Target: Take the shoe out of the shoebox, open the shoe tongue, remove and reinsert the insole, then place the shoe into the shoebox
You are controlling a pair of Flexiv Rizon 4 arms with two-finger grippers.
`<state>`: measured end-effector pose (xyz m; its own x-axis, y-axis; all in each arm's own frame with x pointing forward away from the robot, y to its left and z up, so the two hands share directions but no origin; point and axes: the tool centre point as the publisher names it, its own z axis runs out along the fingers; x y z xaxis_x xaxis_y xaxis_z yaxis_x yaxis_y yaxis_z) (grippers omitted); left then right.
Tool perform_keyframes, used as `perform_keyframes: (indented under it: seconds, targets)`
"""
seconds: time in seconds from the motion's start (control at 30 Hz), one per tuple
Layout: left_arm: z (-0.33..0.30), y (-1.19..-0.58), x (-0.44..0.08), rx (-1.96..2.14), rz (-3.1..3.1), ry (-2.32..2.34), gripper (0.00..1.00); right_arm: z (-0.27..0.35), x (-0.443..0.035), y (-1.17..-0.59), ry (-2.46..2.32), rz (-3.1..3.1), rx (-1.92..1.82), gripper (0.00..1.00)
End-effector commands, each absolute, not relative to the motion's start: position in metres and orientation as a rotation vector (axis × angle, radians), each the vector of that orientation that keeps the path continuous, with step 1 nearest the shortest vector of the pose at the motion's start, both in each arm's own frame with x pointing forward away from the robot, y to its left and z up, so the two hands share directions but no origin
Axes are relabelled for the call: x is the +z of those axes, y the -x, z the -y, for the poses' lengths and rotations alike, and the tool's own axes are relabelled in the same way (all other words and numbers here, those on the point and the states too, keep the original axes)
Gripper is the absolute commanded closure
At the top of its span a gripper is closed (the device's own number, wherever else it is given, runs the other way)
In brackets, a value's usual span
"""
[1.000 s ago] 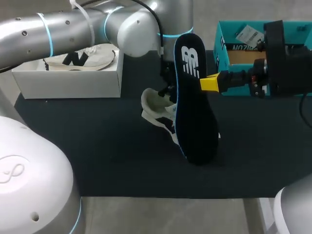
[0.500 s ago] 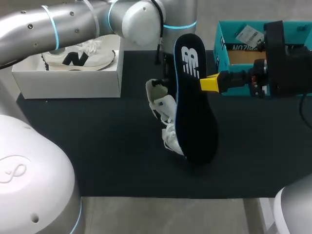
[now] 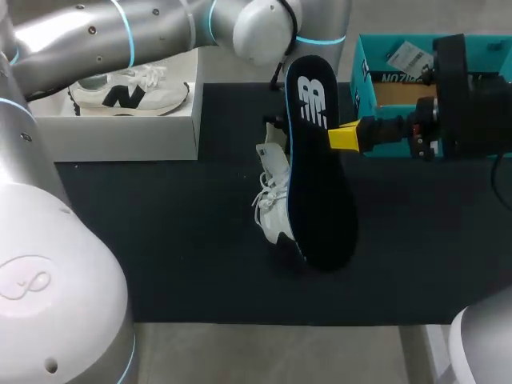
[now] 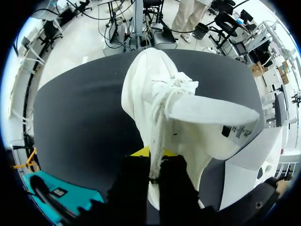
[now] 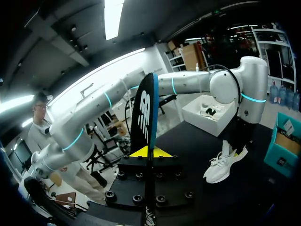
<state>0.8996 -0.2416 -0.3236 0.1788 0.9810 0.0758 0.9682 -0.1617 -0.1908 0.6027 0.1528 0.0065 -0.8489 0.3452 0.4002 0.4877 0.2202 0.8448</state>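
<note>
A white shoe [image 3: 272, 202] hangs toe down above the black mat, close beside the insole. My left gripper [image 4: 154, 157] is shut on the shoe [image 4: 155, 103] at its heel end, with the laces and tongue ahead of the fingers. My right gripper [image 3: 346, 137] is shut on the dark blue-edged insole [image 3: 320, 184] and holds it upright and lengthwise. In the right wrist view the insole [image 5: 146, 113] stands edge-on between the fingers of that gripper [image 5: 150, 153], and the shoe [image 5: 225, 162] dangles beyond it under my left arm.
A white shoebox [image 3: 112, 132] at the back left holds a second white shoe [image 3: 128, 92]. A teal shoebox [image 3: 366, 88] stands at the back right, behind my right gripper. The black mat [image 3: 160, 240] covers the table.
My left arm has turned the shoe. The shoe turned from lying across to hanging toe down beside the insole. The right arm and insole have kept still.
</note>
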Motion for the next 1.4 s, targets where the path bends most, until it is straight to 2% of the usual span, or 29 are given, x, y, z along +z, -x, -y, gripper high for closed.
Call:
perform_keyframes:
  seconds: [0.03, 0.4, 1.4]
  targets:
    - [0.249, -0.904, -0.328, -0.056, 1.686, 2.334, 1.00, -0.160, 0.006, -0.592, 1.321, 2.614, -1.676, 1.00]
    - [0.244, -0.895, -0.326, -0.158, 1.966, 2.215, 1.00, -0.160, 0.006, -0.592, 1.321, 2.614, -1.676, 1.00]
    - [0.241, -0.916, -0.361, -0.216, 1.983, 2.089, 1.00, -0.160, 0.006, -0.592, 1.321, 2.614, -1.676, 1.00]
